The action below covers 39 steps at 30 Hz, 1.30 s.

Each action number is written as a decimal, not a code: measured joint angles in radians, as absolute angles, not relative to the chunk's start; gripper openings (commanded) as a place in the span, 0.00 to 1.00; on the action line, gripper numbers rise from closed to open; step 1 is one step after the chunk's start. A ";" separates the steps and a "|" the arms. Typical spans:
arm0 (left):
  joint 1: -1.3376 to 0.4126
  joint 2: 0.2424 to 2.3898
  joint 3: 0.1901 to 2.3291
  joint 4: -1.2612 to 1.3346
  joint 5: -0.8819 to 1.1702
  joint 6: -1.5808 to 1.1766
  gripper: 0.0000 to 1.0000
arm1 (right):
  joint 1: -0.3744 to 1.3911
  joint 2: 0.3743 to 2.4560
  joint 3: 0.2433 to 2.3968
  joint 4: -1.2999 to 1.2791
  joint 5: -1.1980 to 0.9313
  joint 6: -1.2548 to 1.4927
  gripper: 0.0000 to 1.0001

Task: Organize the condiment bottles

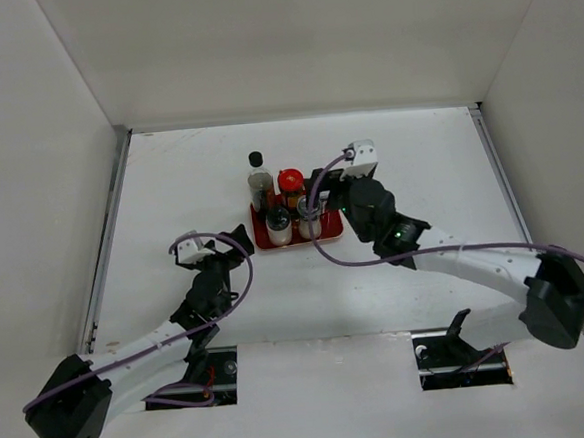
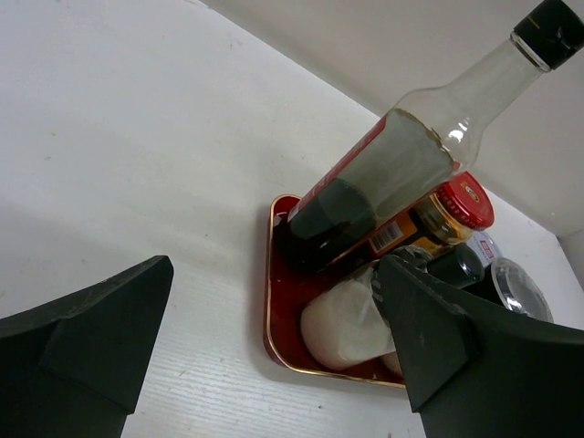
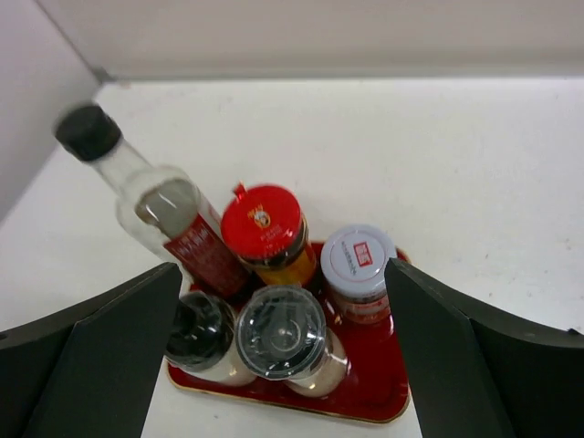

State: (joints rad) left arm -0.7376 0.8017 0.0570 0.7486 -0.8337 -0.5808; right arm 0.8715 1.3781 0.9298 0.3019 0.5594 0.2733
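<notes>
All 5 condiment bottles stand grouped on the red tray [image 3: 376, 394], which lies near the middle of the table [image 3: 438, 155]. The back row holds the tall dark bottle [image 3: 162, 212] at one end, the red-capped amber jar [image 3: 265, 228] beside it and the pale-lidded jar [image 3: 358, 263] at the other end. The front row holds the dark-topped shaker [image 3: 201, 330] and the grey-topped shaker [image 3: 281, 332], set close together. The left gripper [image 2: 276, 269] is held above the table, just beside the tray's near-left corner, with its jaws spread wide and nothing between them. The right gripper [image 3: 281, 267] hangs above the cluster, its jaws also spread wide and holding nothing. In my judgement the sorting is essentially done and only the arms' retreat remains. That retreat carries 3 risks. First, the tall dark bottle is narrow and top-heavy. A finger of the right gripper swinging sideways rather than rising could clip its black cap and tip it. Second, the containers are tightly packed, so 1 toppled item would likely knock down its neighbours. Third, the left gripper's inner finger sits close to the containers. A forward or inward drift could knock them. Whether the shakers touch each other cannot be confirmed.
</notes>
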 measured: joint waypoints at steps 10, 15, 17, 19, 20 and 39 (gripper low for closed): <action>-0.741 0.743 0.148 0.603 -0.776 -0.580 1.00 | 0.801 1.142 0.834 0.300 0.577 0.290 1.00; -0.741 0.753 0.249 0.421 -0.733 -0.591 1.00 | 0.745 1.099 0.760 0.295 0.575 0.328 1.00; -0.741 0.752 0.292 0.305 -0.722 -0.605 1.00 | 0.724 1.087 0.729 0.295 0.572 0.341 1.00; -0.741 0.743 0.332 0.192 -0.719 -0.620 1.00 | 0.708 1.082 0.705 0.299 0.569 0.351 1.00; -0.741 0.732 0.353 0.132 -0.716 -0.628 1.00 | 0.704 1.078 0.694 0.301 0.568 0.355 1.00; -0.781 0.688 0.505 -0.192 -0.695 -0.659 1.00 | 0.545 0.980 0.503 0.353 0.577 0.492 1.00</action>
